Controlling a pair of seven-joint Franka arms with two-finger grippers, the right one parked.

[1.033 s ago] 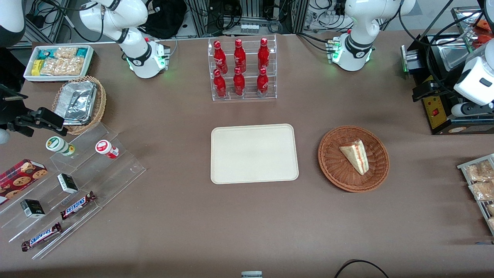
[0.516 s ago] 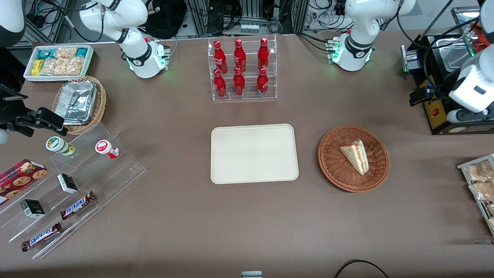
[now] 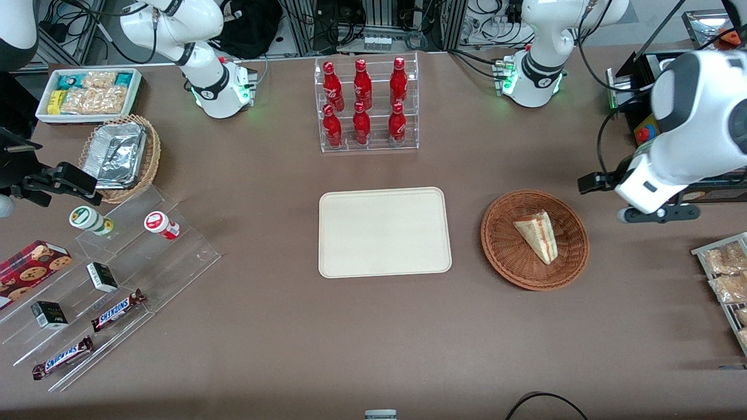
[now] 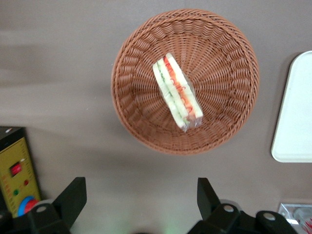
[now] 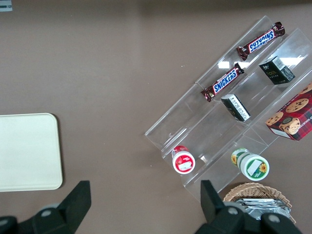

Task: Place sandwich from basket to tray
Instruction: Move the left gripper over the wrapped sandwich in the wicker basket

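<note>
- Front view: sandwich (image 3: 538, 235) lies in the basket (image 3: 503, 245), right of centre in the frame; tray (image 3: 384, 231) mid-frame, bare, just beside the basket toward the parked arm's end. Left arm's gripper (image 3: 607, 185) hangs at the right edge of the frame, off the basket's rim toward the working arm's end, not over the sandwich yet. Wedge's long axis runs slantwise, tip pointing nearer the camera.
- Left wrist view: gripper (image 4: 141, 202) jaws spread wide, nothing between them. Sandwich (image 4: 177, 90) is ahead of the fingertips (image 4: 73, 195), well apart, right of the gap's centre. Pale bread, red/orange/green filling stripes showing on the cut edge, wrapped in clear film. Basket (image 4: 131, 58) round, reddish-brown wicker; tray (image 4: 295, 109) corner visible.
- Judgement: reach still to come; jaws should close across the wedge's short width.
</note>
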